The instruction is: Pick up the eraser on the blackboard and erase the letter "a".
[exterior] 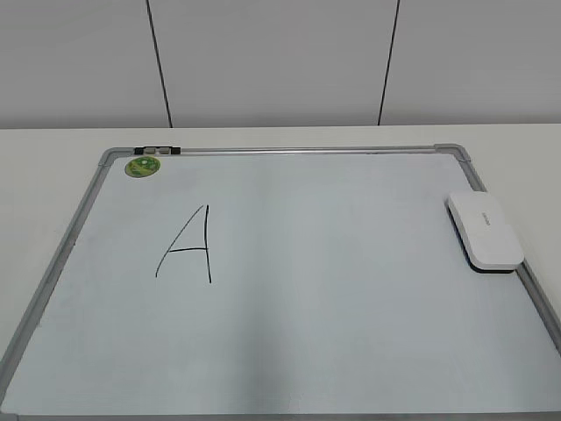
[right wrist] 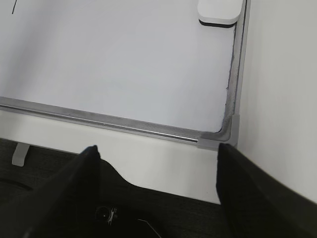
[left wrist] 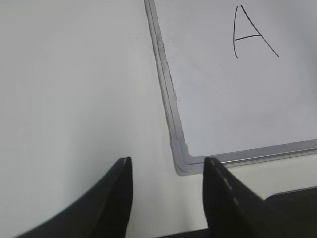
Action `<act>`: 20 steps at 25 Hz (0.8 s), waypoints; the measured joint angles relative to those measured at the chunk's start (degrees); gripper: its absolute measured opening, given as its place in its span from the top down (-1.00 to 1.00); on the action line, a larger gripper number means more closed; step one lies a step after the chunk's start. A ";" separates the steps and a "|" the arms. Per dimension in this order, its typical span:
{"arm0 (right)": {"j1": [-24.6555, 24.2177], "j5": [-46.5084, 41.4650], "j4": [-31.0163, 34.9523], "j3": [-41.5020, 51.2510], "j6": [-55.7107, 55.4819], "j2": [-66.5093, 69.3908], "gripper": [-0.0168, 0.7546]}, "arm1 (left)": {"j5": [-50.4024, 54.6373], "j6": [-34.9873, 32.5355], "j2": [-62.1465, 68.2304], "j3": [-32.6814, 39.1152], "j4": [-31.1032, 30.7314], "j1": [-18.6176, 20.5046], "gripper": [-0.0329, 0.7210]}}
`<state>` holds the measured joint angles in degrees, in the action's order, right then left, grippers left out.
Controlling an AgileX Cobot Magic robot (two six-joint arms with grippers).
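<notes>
The blackboard is a pale whiteboard with a silver frame, lying flat on the table. The eraser, a white block with a dark underside, rests on its right edge; its near end shows in the right wrist view. No small lowercase "a" shows in any view. Only a large capital "A" is drawn on the left half, and it also shows in the left wrist view. My left gripper is open and empty over the table by the board's near-left corner. My right gripper is open and empty near the near-right corner.
A round green magnet sits at the board's far-left corner, beside a small dark clip on the frame. A white table surrounds the board. A grey panelled wall stands behind. Neither arm shows in the exterior view.
</notes>
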<state>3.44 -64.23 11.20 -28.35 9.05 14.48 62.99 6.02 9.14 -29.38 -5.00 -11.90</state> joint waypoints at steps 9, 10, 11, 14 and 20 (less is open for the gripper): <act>0.00 -0.12 0.12 0.00 0.00 -1.37 -0.44 | 0.00 0.00 -0.68 0.00 0.00 0.54 0.05; 0.00 -0.12 0.12 0.09 0.00 -2.31 -0.44 | 0.00 0.00 -1.34 0.00 0.00 1.43 0.06; -0.10 -0.12 0.12 0.24 0.00 -3.29 -0.44 | 0.00 -0.08 -1.83 0.00 0.03 2.21 0.07; -0.75 -0.47 0.25 0.57 0.00 -5.94 -0.44 | 0.00 -0.08 -3.82 0.00 0.03 4.93 0.07; -4.59 -0.81 0.49 0.90 0.00 -12.81 -0.44 | 0.00 -0.13 -7.65 0.00 0.03 8.59 0.07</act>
<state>-1.15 -65.04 11.69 -27.45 9.05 1.67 62.99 5.89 1.49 -29.38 -4.98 -3.31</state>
